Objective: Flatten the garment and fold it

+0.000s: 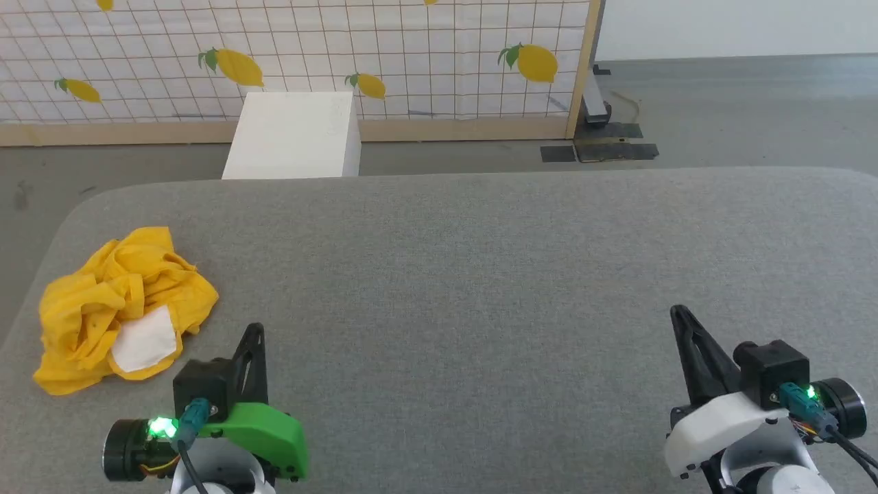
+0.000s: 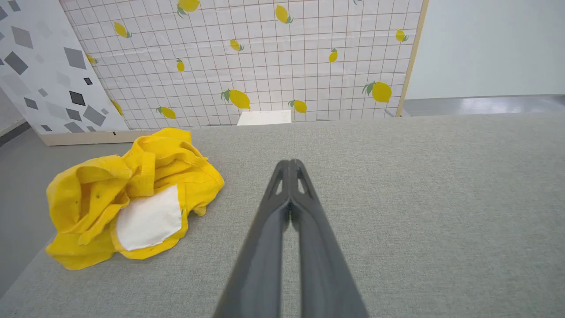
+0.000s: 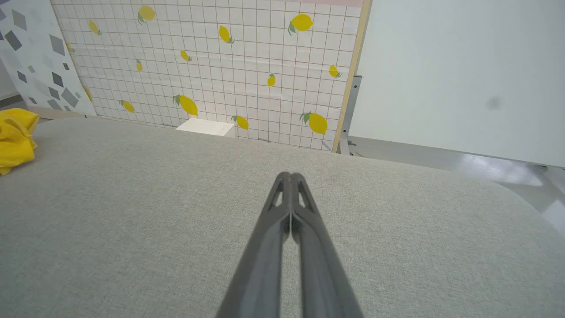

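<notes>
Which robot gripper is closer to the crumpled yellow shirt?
The left gripper. It sits just right of the shirt, not touching; the right gripper is far across the grey surface.

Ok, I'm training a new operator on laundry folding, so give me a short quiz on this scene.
1. Are the left pincer and the right pincer open or shut?
2. Which is nearer the T-shirt? A left pincer, B right pincer, C both equally.
3. True or false: the T-shirt lies flat on the grey surface.
Key: 1 both shut; 2 A; 3 false, it is crumpled.
</notes>
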### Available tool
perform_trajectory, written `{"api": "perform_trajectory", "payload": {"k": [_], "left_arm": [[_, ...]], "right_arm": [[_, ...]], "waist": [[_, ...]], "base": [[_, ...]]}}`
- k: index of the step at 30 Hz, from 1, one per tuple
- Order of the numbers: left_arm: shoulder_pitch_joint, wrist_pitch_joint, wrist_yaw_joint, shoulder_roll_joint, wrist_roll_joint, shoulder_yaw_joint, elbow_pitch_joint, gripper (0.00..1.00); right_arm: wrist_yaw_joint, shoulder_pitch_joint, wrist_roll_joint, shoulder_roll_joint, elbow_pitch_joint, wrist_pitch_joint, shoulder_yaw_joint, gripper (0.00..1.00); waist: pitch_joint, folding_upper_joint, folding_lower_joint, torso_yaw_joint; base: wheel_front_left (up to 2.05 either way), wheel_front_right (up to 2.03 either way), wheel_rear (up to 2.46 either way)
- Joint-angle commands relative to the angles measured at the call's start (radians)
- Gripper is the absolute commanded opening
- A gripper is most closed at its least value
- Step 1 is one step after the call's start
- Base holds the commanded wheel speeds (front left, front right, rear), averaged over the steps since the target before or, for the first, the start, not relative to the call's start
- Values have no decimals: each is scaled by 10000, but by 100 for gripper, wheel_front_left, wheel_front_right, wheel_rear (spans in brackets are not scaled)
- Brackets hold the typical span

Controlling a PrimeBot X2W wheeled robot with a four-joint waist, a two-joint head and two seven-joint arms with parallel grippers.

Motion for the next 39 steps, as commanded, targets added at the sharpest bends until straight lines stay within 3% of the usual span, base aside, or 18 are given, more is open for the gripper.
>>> {"api": "perform_trajectory", "payload": {"k": [1,39], "left_arm": [[-182,14,64,-34,105,12,28,0],[-182,14,64,-34,105,12,28,0]], "right_arm": [[-17,-155,60,5,-47,1,14,0],[-17,-155,60,5,-47,1,14,0]], "waist": [[0,-1,0,0],[0,-1,0,0]], "base": [[0,0,0],[0,0,0]]}}
